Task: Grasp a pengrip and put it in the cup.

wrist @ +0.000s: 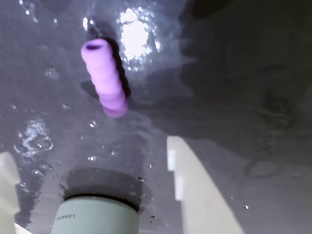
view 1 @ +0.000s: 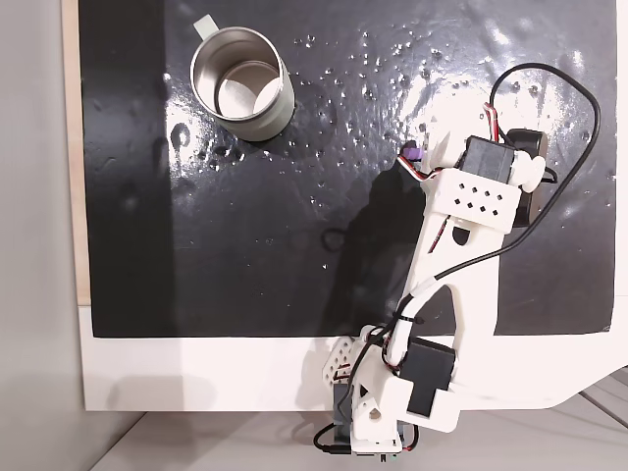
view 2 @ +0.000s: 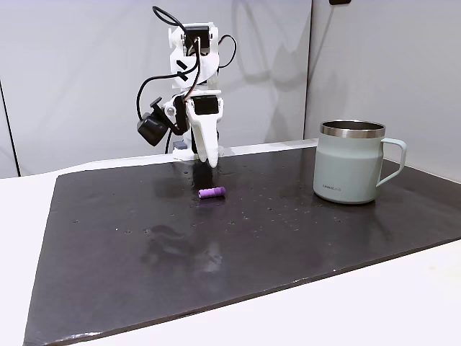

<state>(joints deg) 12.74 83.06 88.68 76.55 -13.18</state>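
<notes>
Gripper point(wrist: 97, 190) spread wide, empty | pengrip point(wrist: 104, 78) on mat, untouched | cup point(view 2: 351, 161) well apart

In a fixed view, bare black mat point(view 2: 216, 252) lies all round the pengrip point(view 2: 212, 192), so it can be reached from any side. The pincer point(view 2: 204, 160) hangs above it at about 12 o'clock, its fingers parted in the wrist view. The cup point(view 2: 352, 163) stands well apart at 3 o'clock, the one obstacle on the desk point(view 2: 360, 310), its mouth open upward.
</notes>
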